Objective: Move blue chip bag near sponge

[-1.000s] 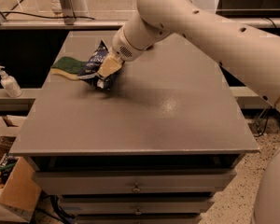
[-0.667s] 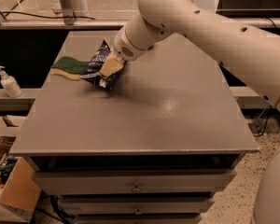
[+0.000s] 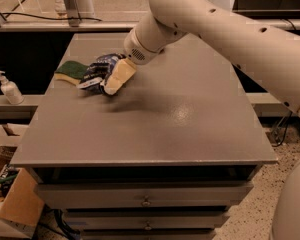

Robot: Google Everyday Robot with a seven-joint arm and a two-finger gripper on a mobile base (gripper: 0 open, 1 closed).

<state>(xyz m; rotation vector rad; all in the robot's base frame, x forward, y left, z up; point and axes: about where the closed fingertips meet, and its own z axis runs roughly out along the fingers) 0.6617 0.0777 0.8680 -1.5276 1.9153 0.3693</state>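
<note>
The blue chip bag [image 3: 96,71], crinkly navy with white lettering, lies at the left rear of the grey table [image 3: 155,129]. Its left end touches or overlaps the sponge [image 3: 70,70], which has a dark green top over a yellow base. My gripper [image 3: 112,79] comes in from the upper right and is open at the bag's right side. One beige finger [image 3: 120,75] shows in front of the bag; the other is hidden behind it. The bag sits low, at or just above the tabletop.
A white pump bottle [image 3: 9,89] stands on a low shelf left of the table. Cardboard boxes [image 3: 10,209] sit on the floor at lower left. Drawers [image 3: 145,201] run under the tabletop. My white arm [image 3: 230,39] spans the upper right.
My gripper has opened wider, and the bag has tipped down and to the left, so it now covers more of the sponge. The sponge has stayed in place.
</note>
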